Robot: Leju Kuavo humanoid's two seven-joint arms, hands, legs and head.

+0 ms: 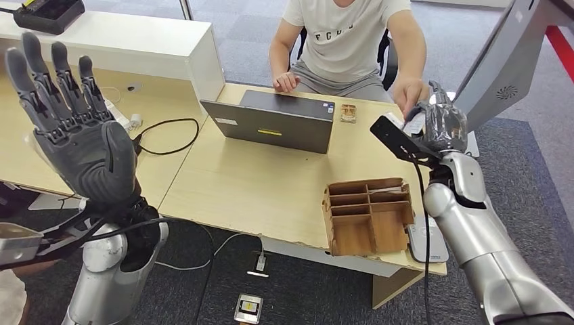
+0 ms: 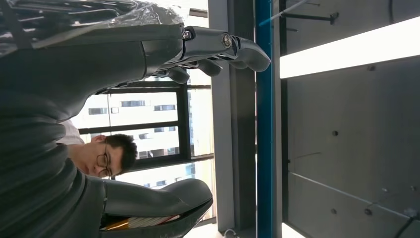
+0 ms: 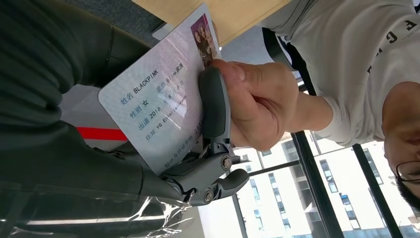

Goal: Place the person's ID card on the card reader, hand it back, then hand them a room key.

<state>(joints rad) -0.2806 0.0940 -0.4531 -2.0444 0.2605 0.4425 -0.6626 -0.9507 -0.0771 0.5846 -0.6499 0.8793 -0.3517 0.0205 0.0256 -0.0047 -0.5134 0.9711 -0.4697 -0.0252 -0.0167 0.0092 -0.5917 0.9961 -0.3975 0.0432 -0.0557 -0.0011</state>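
Observation:
My right hand point(image 1: 443, 125) is raised over the desk's far right corner and pinches the white ID card point(image 1: 413, 124). In the right wrist view the ID card point(image 3: 158, 94), printed with blue text and a small photo, lies between my thumb and fingers point(image 3: 214, 106). The seated person's hand point(image 3: 257, 106) grips the card's far edge at the same time. My left hand point(image 1: 74, 128) is held up high on the left, fingers spread and apart, holding nothing; the left wrist view shows this hand point(image 2: 99, 64) against the ceiling. A grey flat reader point(image 1: 426, 240) lies at the desk's front right edge.
A wooden divided box point(image 1: 369, 215) stands on the desk point(image 1: 257, 189) beside the reader. An open laptop point(image 1: 271, 122) faces the person in a white shirt point(image 1: 345, 40). A black cable point(image 1: 162, 135) trails on the left. A small device point(image 1: 248, 308) lies on the floor.

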